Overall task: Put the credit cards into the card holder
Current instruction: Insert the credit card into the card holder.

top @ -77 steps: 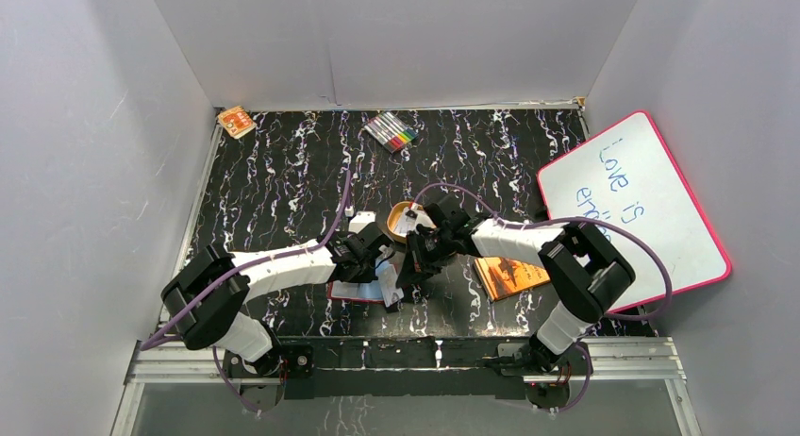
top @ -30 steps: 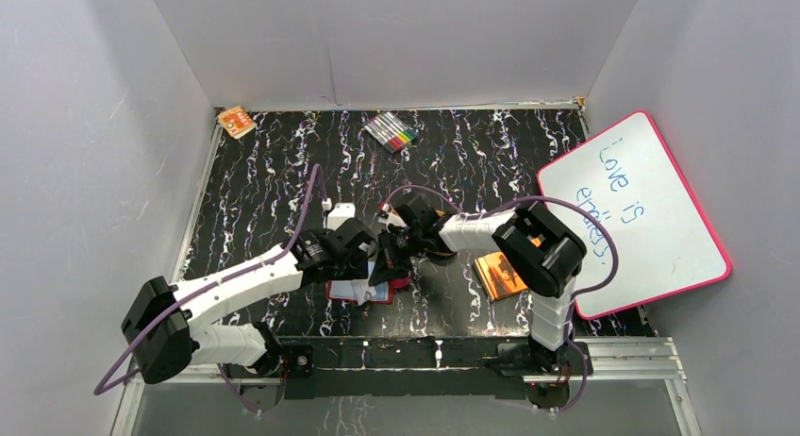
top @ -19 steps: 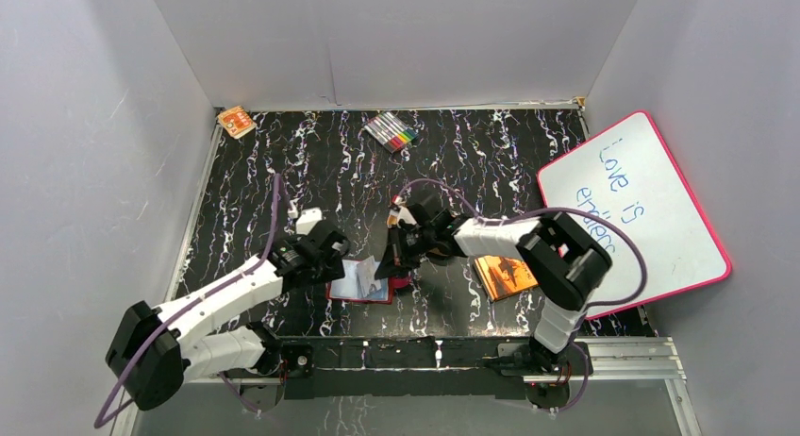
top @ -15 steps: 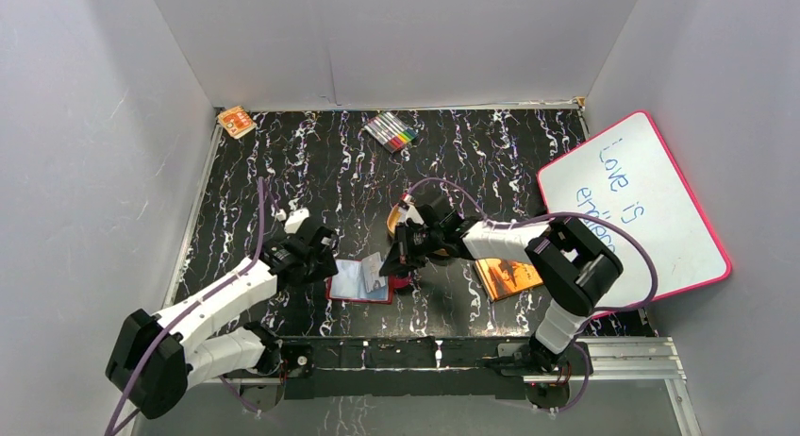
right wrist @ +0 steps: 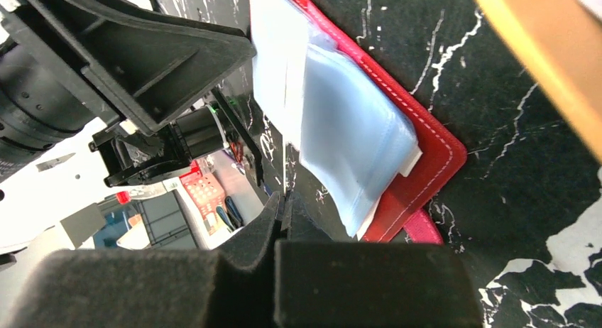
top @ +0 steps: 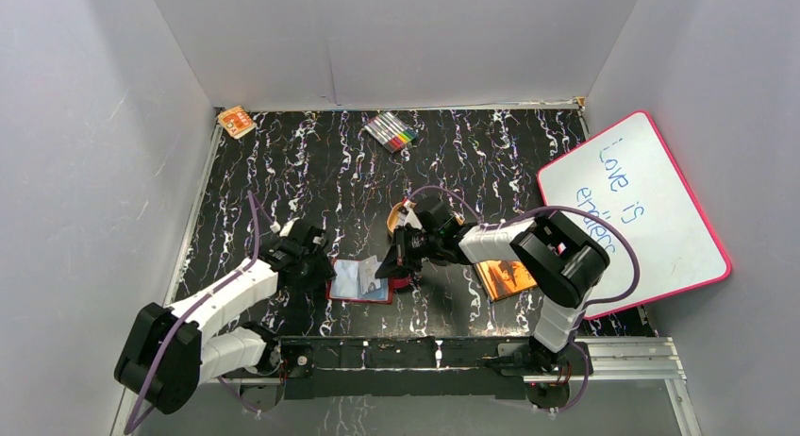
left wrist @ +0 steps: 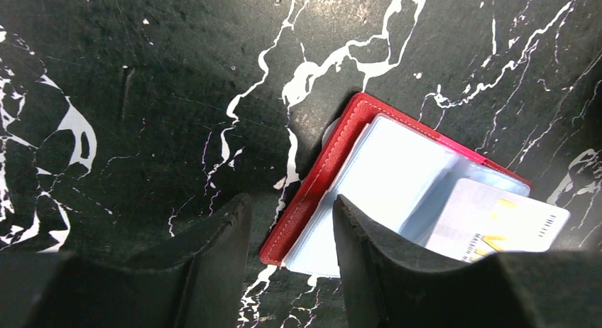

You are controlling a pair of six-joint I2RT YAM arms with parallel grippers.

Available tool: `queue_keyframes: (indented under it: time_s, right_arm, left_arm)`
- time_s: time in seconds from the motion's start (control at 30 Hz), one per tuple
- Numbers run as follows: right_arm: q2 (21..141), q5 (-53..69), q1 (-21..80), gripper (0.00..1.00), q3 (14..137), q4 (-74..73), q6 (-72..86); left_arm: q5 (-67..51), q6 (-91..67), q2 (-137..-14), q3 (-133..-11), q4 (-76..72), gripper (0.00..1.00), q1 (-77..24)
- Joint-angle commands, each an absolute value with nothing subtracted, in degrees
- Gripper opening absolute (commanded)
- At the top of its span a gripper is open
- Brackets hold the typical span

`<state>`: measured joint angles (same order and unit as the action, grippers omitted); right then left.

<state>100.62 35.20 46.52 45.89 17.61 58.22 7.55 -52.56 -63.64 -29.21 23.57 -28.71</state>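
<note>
Clamped on a credit card, the right end effector angles it into the open card holder; the left end effector hovers open alongside, apparently to steady it

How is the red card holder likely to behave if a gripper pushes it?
Likely slides readily: the card holder lies flat on the glossy table. Its clear sleeves fan up loosely, so they would probably flop, not resist.

whiteboard, blue handwriting "Love is", next word unreadable, credit card print illegible
</note>
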Motion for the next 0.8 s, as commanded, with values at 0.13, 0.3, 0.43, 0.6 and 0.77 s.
queue_keyframes:
  time_s: [0.13,0.3,0.43,0.6,0.77]
  right_arm:
    - [102.62,37.61,46.95,0.00,45.71,20.12,60.20]
    - [103.79,38.18,47.41,0.00,46.49,20.23,60.38]
    - [105.08,38.41,47.96,0.00,47.57,19.78,60.54]
    - [105.90,38.50,48.32,0.00,48.05,19.94,60.72]
    - [106.49,38.45,48.42,0.00,48.16,20.48,61.16]
  left_arm:
    - [5.05,-54.98,-62.07,-25.79,23.60,0.38,-28.36]
    - [5.13,-55.88,-61.96,-25.49,24.13,0.34,-28.33]
    - [4.34,-56.09,-61.94,-25.23,24.08,0.31,-28.32]
    - [4.00,-56.31,-61.25,-25.13,24.41,0.31,-28.36]
    - [4.51,-56.93,-60.53,-25.71,25.77,0.31,-28.30]
